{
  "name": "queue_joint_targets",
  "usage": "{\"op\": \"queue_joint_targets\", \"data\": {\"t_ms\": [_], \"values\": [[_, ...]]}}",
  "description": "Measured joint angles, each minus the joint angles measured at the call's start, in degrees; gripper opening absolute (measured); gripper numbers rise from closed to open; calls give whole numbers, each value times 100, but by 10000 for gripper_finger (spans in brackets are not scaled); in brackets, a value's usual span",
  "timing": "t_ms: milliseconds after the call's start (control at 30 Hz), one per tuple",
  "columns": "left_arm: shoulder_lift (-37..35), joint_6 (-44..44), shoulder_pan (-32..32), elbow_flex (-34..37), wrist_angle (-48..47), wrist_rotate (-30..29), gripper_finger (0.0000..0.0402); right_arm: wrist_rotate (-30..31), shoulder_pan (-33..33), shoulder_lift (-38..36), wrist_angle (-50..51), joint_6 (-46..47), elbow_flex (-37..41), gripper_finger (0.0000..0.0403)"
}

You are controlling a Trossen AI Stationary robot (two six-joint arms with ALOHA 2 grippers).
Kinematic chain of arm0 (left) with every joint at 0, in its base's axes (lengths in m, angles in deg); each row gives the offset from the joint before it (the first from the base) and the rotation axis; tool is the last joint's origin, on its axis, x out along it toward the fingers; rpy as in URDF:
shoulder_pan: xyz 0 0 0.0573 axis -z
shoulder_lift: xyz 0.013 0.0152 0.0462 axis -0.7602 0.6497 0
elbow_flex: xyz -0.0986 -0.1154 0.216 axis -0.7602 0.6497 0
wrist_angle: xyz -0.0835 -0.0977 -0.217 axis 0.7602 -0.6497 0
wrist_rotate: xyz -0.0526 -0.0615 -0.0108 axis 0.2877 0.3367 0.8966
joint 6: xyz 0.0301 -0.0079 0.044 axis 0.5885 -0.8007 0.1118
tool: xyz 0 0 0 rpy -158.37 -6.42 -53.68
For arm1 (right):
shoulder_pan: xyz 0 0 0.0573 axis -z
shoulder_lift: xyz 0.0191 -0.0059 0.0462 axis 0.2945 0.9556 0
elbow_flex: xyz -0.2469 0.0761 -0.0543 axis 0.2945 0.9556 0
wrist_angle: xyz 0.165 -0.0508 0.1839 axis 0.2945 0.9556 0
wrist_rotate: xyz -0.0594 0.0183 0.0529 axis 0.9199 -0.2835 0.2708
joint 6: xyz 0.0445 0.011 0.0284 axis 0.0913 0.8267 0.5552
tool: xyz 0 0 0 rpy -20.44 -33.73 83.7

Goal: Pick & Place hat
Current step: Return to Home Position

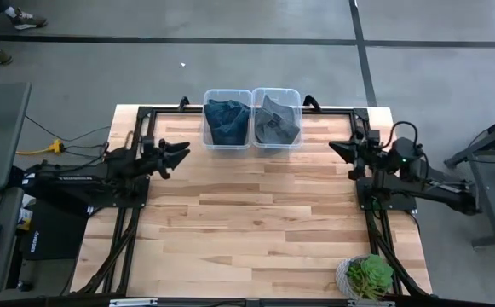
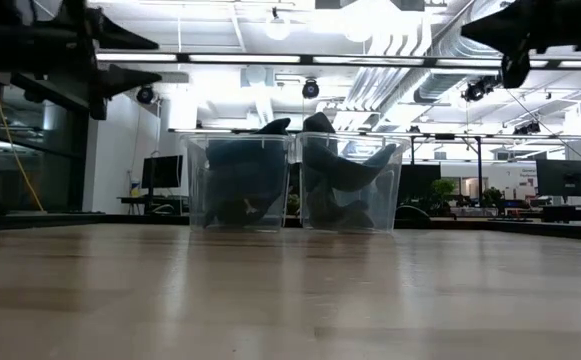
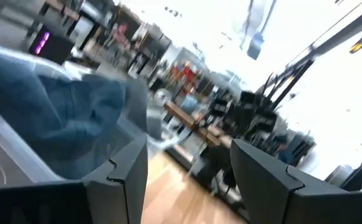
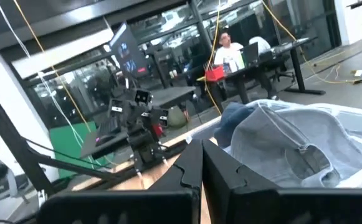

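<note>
Two hats lie in two clear bins at the table's far edge. The blue hat [image 1: 227, 121] [image 3: 75, 118] fills the left bin [image 1: 227, 143], and the grey hat [image 1: 276, 119] [image 4: 293, 146] fills the right bin [image 1: 277, 145]. In the low view both the blue hat [image 2: 238, 170] and the grey hat [image 2: 345, 170] stick up above the bin rims. My left gripper [image 1: 181, 152] [image 3: 190, 152] hovers open, left of the blue hat's bin and above the table. My right gripper [image 1: 334, 147] [image 4: 201, 149] hovers shut, right of the grey hat's bin.
A potted plant [image 1: 368, 277] stands at the table's near right corner. Bare wooden tabletop [image 1: 256, 213] stretches between the arms and toward the near edge. Black frame rails [image 1: 375, 230] run along the left and right sides. A person sits at a desk in the room beyond.
</note>
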Motion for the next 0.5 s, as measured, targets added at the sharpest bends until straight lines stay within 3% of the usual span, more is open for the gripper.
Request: {"op": "queue_joint_targets", "data": {"t_ms": [300,500], "values": [[-1535,283,0,596,-41,-116,192,51,0,-713,408,58,0,0],[-1474,369,2,600,-489,-128,192,-39,0,-965,515,210,126,0]]}}
